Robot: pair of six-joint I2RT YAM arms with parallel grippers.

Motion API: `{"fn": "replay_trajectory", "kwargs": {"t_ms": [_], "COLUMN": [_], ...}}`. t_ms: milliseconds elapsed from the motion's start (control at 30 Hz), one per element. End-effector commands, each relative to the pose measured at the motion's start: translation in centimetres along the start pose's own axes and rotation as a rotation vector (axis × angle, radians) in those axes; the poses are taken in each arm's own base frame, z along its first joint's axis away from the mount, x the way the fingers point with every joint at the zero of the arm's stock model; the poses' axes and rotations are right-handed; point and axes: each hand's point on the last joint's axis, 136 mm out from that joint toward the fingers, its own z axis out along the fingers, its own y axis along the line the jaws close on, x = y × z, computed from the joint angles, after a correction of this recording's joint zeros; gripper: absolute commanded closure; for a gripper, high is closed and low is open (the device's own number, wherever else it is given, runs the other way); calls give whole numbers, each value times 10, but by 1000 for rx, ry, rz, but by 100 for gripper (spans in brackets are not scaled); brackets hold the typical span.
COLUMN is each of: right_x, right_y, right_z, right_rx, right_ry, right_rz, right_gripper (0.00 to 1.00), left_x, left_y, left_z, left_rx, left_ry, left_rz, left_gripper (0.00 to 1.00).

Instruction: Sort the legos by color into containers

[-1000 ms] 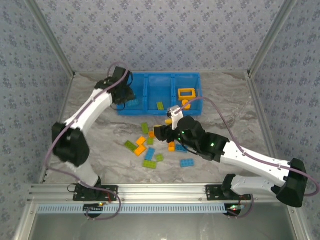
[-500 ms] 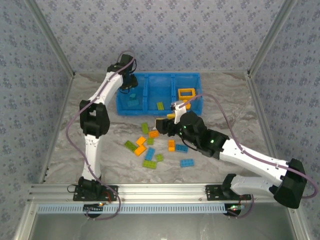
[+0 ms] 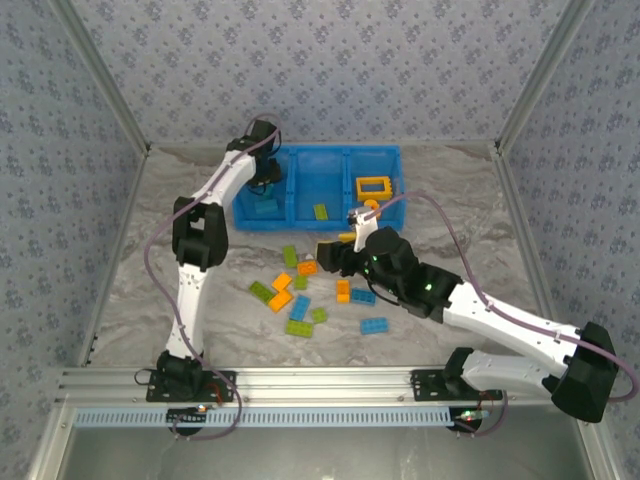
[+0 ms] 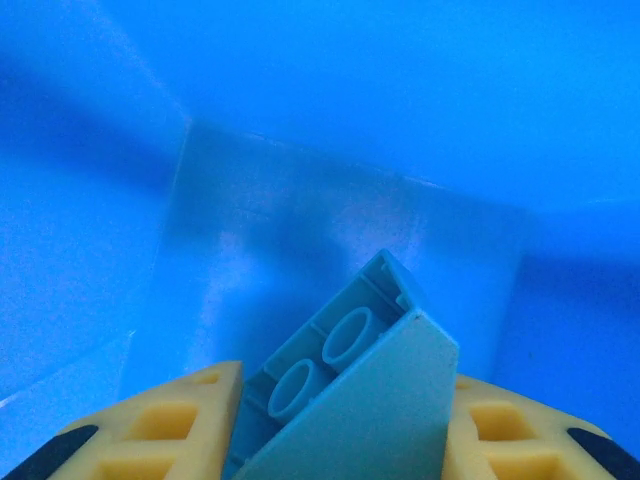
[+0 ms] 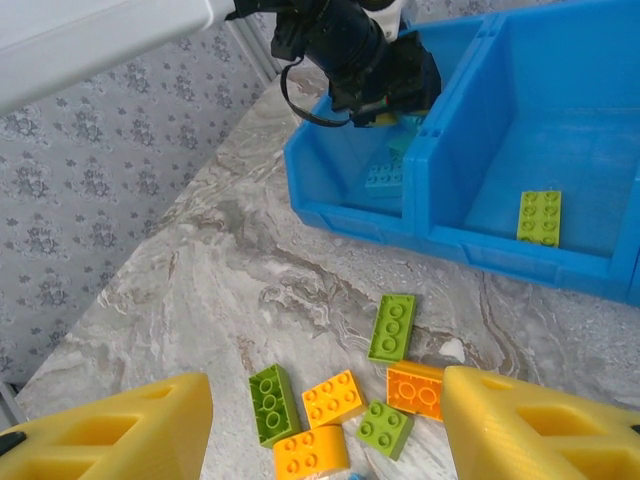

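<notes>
L gripper [image 4: 340, 445] pinches teal brick [image 4: 350, 385], tilted, inside left compartment of blue bin [image 3: 318, 150]. R gripper [image 5: 325, 430] jaws spread above loose legos [image 5: 335, 398] on table [image 5: 250, 270]. Green brick [image 5: 540, 217] in mid compartment.

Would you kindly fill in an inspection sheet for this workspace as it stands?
Surface: marbled table, level.
Job's things: blue bin holds lying teal brick left, green brick middle, orange frame right; loose bricks in front.
Clutter: nothing seen.
Tools: left tool shut on held teal brick over left compartment; right tool open above loose bricks.
Cables: purple cables along both arms.
Surroundings: patterned walls, metal rail.
</notes>
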Motion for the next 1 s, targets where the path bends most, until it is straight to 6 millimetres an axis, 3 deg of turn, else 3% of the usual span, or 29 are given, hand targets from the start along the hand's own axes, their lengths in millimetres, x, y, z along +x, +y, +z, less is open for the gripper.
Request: {"fn": "replay_trajectory", "kwargs": {"t_ms": [0, 67, 267, 567, 700, 800, 967], "right_x": [-3, 0, 6, 6, 4, 13, 56], "right_y": [-2, -4, -9, -13, -25, -41, -71], "right_z": [-7, -7, -11, -18, -28, -38, -48], "right_rx": [-6, -1, 4, 17, 83, 154, 279], "right_ry": [-14, -9, -1, 0, 12, 45, 216], "right_rz": [24, 28, 32, 28, 10, 7, 4], "right_gripper": [35, 35, 35, 35, 35, 35, 36], "left_x": [-2, -3, -6, -26, -34, -27, 27], "left_y": [-2, -4, -7, -17, -15, -12, -16], "left_z": [5, 4, -9, -60, -112, -159, -224], "left_rx": [-14, -7, -5, 25, 32, 78, 210], "left_ry": [-17, -18, -32, -118, -201, -259, -298], "left_rz": [6, 1, 7, -3, -41, -72, -8], "left_gripper": [61, 60, 39, 43, 45, 46, 46]}}
